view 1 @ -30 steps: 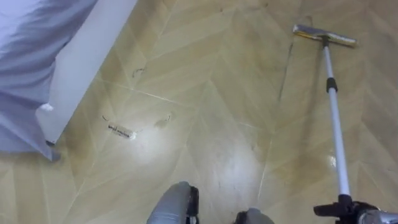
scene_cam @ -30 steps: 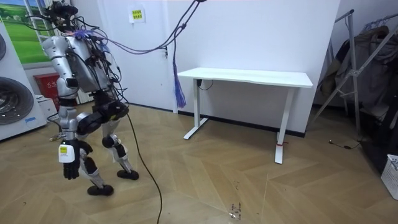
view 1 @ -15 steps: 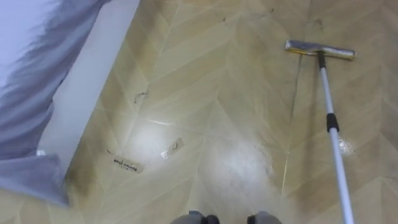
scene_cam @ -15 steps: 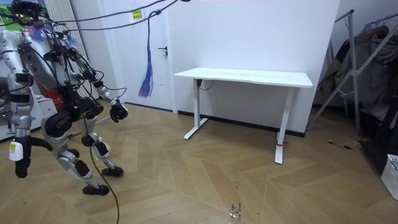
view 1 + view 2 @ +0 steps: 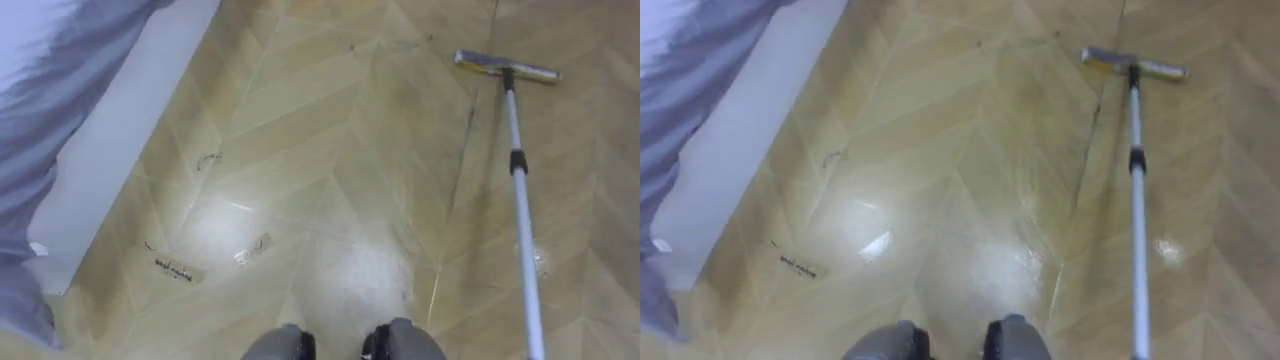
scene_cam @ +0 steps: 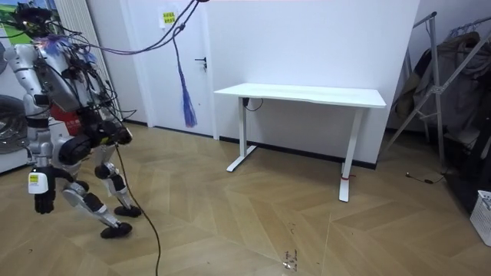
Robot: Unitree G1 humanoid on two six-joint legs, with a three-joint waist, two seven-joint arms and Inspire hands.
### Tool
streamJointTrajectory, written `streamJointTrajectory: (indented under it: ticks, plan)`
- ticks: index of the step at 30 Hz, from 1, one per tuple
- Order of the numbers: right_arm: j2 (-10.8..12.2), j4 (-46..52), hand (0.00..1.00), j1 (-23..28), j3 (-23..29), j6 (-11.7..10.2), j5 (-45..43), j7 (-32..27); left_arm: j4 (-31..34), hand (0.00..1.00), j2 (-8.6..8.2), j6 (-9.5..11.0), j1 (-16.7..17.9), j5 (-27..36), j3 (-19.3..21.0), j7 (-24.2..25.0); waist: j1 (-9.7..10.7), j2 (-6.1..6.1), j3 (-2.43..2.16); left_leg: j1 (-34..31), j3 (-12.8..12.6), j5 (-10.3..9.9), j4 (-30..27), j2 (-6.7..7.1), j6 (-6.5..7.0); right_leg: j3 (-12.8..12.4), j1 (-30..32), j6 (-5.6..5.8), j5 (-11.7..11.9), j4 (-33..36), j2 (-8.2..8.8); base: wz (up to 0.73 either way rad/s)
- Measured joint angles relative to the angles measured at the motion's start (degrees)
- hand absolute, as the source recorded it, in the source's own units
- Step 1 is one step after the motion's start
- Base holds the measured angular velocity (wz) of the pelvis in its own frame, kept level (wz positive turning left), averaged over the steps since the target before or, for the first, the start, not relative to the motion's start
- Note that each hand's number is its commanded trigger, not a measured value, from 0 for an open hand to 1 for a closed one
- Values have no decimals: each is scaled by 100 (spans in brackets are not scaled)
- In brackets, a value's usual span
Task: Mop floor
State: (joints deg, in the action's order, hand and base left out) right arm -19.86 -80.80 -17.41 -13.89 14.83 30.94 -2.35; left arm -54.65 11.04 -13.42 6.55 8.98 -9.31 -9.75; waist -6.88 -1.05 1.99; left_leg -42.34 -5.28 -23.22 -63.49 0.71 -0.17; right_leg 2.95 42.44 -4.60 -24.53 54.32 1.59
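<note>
A mop lies out over the wooden floor ahead and to my right. Its flat head (image 5: pixel 505 66) (image 5: pixel 1134 64) rests on the boards at the far right. The white pole (image 5: pixel 519 200) (image 5: pixel 1136 200) runs from it toward me and leaves the bottom edge, so what holds its near end is hidden. In the room view I stand at the left, by the white door. One hand (image 6: pixel 43 201) hangs beside my thigh at the room view's left. The other hand (image 6: pixel 119 138) is at hip height.
A white board (image 5: pixel 110 130) with blue-grey cloth (image 5: pixel 50 70) over it borders the floor on my left. Small scraps (image 5: pixel 174 269) (image 5: pixel 254 248) lie on the boards near it. In the room view a white desk (image 6: pixel 303 95) stands by the wall.
The eye view has shifted, so the pole's lower end and the dark hand on it have left the picture. In the room view I stepped toward its left and kept one arm hanging.
</note>
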Motion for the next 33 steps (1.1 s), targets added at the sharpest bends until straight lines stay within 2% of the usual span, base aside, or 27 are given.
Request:
streamJointTrajectory:
  ticks: [1,2,3,4,5,7,8,9,10,11,12,13,14,16,18,20,22,23,24,25,26,27,29,30,31,32,33]
  plan:
    - [-28,102,100,-90,32,-3,157,34,141,0,3,4,90,-92,4,9,-60,13,-24,-221,33,16,455,2,19,13,-44,1,13,-109,-10,8]
    - [-16,178,100,-101,80,-24,294,86,197,0,1,5,201,-195,11,40,-113,12,-26,-386,24,84,1079,5,-1,35,-174,20,20,-237,-13,7]
    - [0,189,100,-71,88,-32,328,138,196,0,1,-8,201,-243,14,57,-121,13,-27,-419,26,186,1437,0,13,40,-272,41,4,-313,-12,0]
    - [38,188,100,96,133,-55,394,274,170,0,2,-30,325,-340,27,125,-122,1,-37,-400,39,625,1870,13,194,33,-510,109,-63,-456,21,0]
    - [36,189,100,391,132,-78,478,410,148,0,-6,-30,436,-464,24,219,-105,12,-106,-201,-30,843,2098,15,340,34,-750,214,-114,-624,56,8]
    - [-22,99,100,887,78,-126,450,494,13,0,-43,-28,409,-601,21,340,-20,78,-169,35,-175,903,2145,22,490,19,-1013,351,-173,-747,129,24]
    - [-36,-22,100,1132,27,-121,200,486,-181,0,-85,-1,338,-685,32,386,16,80,-182,140,-241,783,2117,101,650,-52,-1062,406,-213,-600,206,18]
    - [-43,-81,100,1239,13,-123,82,464,-270,0,-110,11,268,-719,34,390,46,94,-179,181,-250,711,2095,154,682,-54,-1048,422,-191,-411,238,12]
    - [-43,-191,100,1474,9,-122,-88,421,-298,0,-150,31,220,-746,34,411,144,163,-186,227,-264,606,2003,239,794,-39,-920,527,-84,3,352,21]
    - [-17,-212,100,1727,9,-115,-229,354,-226,0,-173,112,218,-743,25,420,222,267,-194,246,-246,459,1895,296,873,-77,-710,647,128,487,419,20]
    - [4,-208,100,1827,7,-114,-240,326,-203,0,-178,145,205,-741,15,419,237,300,-187,265,-249,395,1866,309,891,-129,-592,669,278,707,423,0]
    - [59,-208,100,1998,7,-115,-231,290,-185,0,-211,197,180,-742,22,413,302,383,-190,302,-247,296,1853,313,921,-197,-361,694,502,1015,395,-18]
    - [130,-206,100,2095,6,-116,-211,263,-121,0,-225,215,175,-734,11,387,370,472,-185,328,-245,240,1873,311,945,-229,-149,716,472,1052,351,-19]
    - [274,-204,100,2163,22,-115,-211,202,-12,0,-254,230,175,-725,16,318,435,487,-160,361,-291,212,1974,308,964,-363,273,704,436,718,241,-13]
    - [411,-192,100,2163,52,-113,-214,147,-22,0,-268,212,180,-719,5,271,535,469,-145,467,-298,199,2085,336,953,-355,470,668,478,-57,191,0]
    - [460,-181,100,2141,115,-13,-273,108,-69,0,-289,122,191,-731,6,253,537,416,-130,670,-283,44,2090,347,893,-158,438,455,834,-1027,194,6]
    - [413,-159,100,2023,235,90,-456,74,-176,0,-314,35,184,-665,6,245,511,424,-138,774,-222,-107,1979,304,799,-14,271,373,953,-1055,175,-2]
    - [382,-167,100,1787,290,188,-581,45,-235,0,-290,0,178,-612,7,244,497,379,-123,823,-166,-200,1888,287,728,100,204,336,975,-989,199,-5]
    - [361,-195,100,1668,335,238,-641,39,-252,0,-279,-13,172,-618,20,243,494,366,-117,844,-128,-238,1829,284,697,153,185,268,955,-918,233,3]
    - [303,-232,100,1401,394,301,-681,14,-252,0,-240,-29,158,-602,16,240,480,309,-83,846,-83,-298,1650,267,609,191,169,179,830,-752,230,7]
    - [220,-229,100,1070,390,372,-724,-19,-229,0,-182,-27,154,-470,11,237,430,249,-45,766,-80,-344,1348,206,521,183,182,154,672,-574,225,6]
    - [177,-221,100,904,389,367,-739,-38,-221,0,-154,-27,152,-395,9,237,392,226,-31,702,-81,-348,1148,175,510,187,190,146,600,-496,209,-6]
    - [-17,-207,100,237,354,255,-657,-79,-194,0,-99,-25,151,-280,2,142,154,121,0,471,-72,-255,442,53,349,167,193,45,381,-194,130,-8]
    - [-51,-187,100,85,349,194,-632,-78,-187,0,-88,-24,154,-285,2,131,98,100,3,410,-78,-222,295,11,290,161,194,19,344,-150,105,5]
    - [-109,-159,100,-153,348,100,-581,-66,-140,0,-69,-25,155,-287,2,130,15,32,27,247,-41,-126,46,-47,154,133,192,8,317,-135,11,9]
    - [-126,-131,100,-267,361,72,-545,-55,-79,0,-58,-24,169,-289,4,132,-15,9,22,168,-22,-128,4,-68,106,131,193,-9,313,-143,3,14]
    - [-148,-82,100,-481,412,30,-500,-32,-9,0,-49,-4,199,-324,17,142,-118,1,5,2,51,-143,324,-85,119,143,187,-12,319,-187,-4,9]
